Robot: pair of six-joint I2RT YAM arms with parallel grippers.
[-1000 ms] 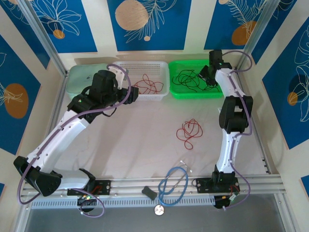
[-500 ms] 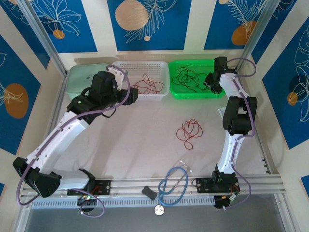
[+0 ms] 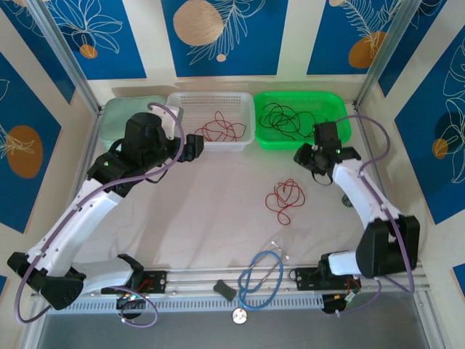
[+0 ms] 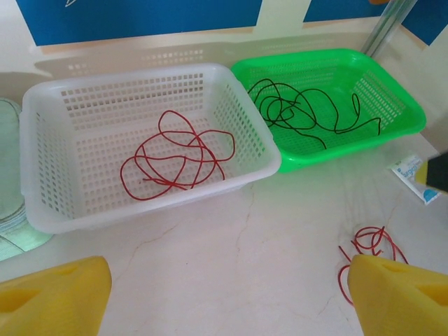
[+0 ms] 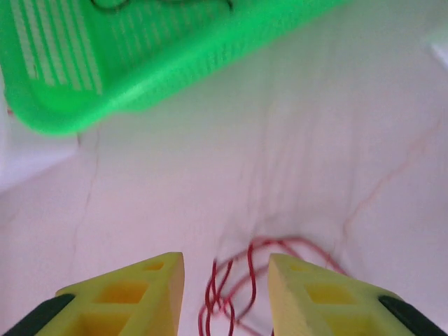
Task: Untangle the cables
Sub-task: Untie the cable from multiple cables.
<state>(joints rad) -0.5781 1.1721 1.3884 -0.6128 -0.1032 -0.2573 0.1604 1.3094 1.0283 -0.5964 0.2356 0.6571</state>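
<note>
One red cable lies loosely coiled on the table, right of centre. A second red cable rests in the white basket, and a black cable rests in the green basket. My left gripper hovers just in front of the white basket; its yellow fingertips stand wide apart, open and empty. My right gripper hangs in front of the green basket, open. Between its fingers the red cable shows on the table below, untouched.
A thick blue looped tube lies near the front rail, with a small black piece and a round disc beside it. A pale green lid sits at the back left. A small packet lies in front of the green basket's right end.
My right arm has drawn back out of the green basket and moved toward the red cable on the table. My left gripper has shifted slightly left and opened wider.
</note>
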